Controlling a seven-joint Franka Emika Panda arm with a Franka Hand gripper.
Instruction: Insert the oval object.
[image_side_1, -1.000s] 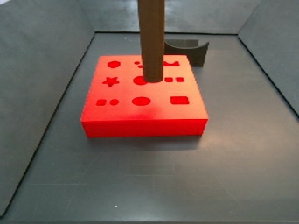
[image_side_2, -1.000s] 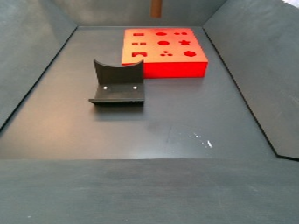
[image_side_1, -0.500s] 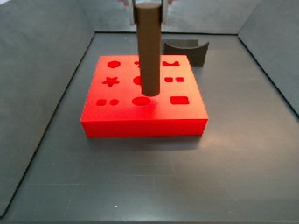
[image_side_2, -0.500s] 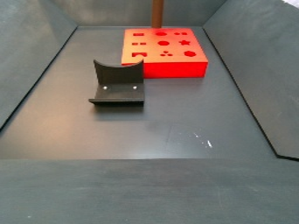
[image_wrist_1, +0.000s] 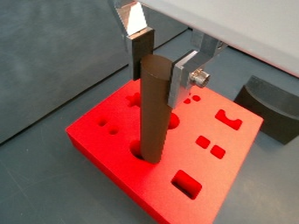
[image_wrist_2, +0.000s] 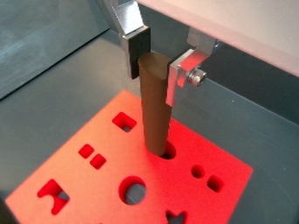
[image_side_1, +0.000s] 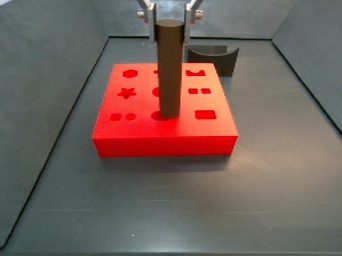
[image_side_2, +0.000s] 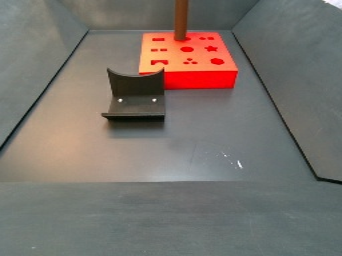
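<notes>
Above the red block (image_side_1: 166, 118), the gripper (image_wrist_1: 155, 61) is seen pinching the top of the oval object (image_wrist_1: 152, 109), a brown rod held upright with its long axis vertical, directly below the fingers (image_wrist_2: 184, 75). In both wrist views the rod's lower end is close to a round-edged hole in the block's top face, still above it and off to one side. A sideways shift to line up with the hole seems called for.
</notes>
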